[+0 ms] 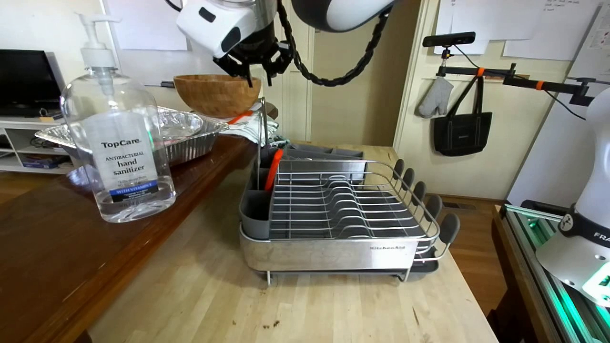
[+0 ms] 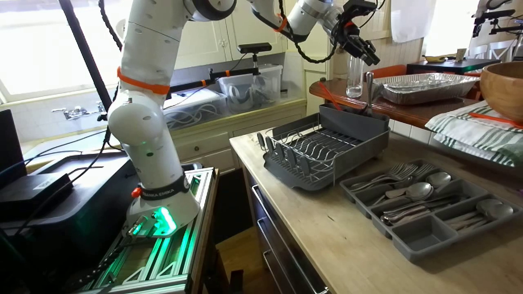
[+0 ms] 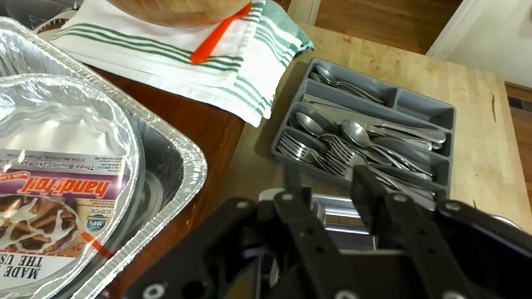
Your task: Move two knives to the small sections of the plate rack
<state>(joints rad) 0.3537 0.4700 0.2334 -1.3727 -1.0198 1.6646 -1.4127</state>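
On the pale wooden counter (image 1: 333,314) stands the rectangular silver-wire plate rack (image 1: 329,257), with the divided grey plastic cutlery tray (image 2: 423,234) just beside it. The narrow dark-grey plastic small sections (image 1: 255,228) form one end of the rack. Above them hangs the black gripper (image 1: 259,83), its fingers apart, holding nothing. A slim silver metal utensil (image 2: 369,92) and a red-orange utensil (image 1: 274,169) stand in the sections; I cannot tell whether either is a knife. Probably this falls between placements: next, reach to the tray and close across one of its thin silver metal knives (image 3: 415,131), as they appear.
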